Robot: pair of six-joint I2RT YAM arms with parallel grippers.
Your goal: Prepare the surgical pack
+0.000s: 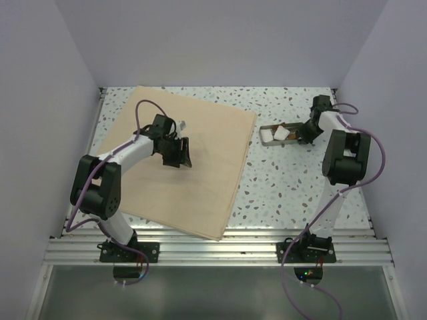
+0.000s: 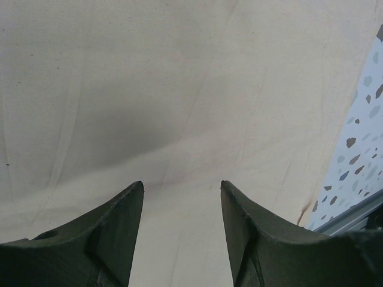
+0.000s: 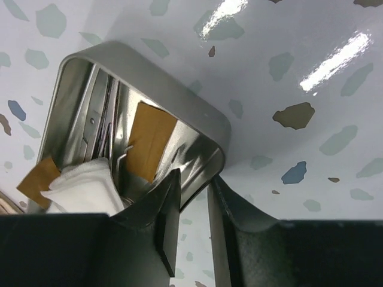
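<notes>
Dark left jaws stand released and empty, low over the sheet (image 2: 179, 89), touching nothing that shows. Over at the tray (image 3: 161, 81), the right jaws stand narrow astride its end wall, one finger inside, one outside; whether they already pinch it I cannot tell. Inside the tray lie the instruments (image 3: 99, 119), gauze (image 3: 84, 185) and tan strips (image 3: 149, 140), all well apart from the sheet.

By my reading the job is barely begun: the sheet is spread flat on the tabletop (image 3: 269, 72) with nothing on it, so loading it and folding it shut are both left.

Sheet: tan woven cloth, matte, faintly creased, near-square, lying askew. Tray: thin polished steel, shallow, round-cornered, mirror-bright within. Instruments: slim steel. Gauze: soft, white, rumpled. Tabletop: glossy white, flecked with grey-blue and brown chips
</notes>
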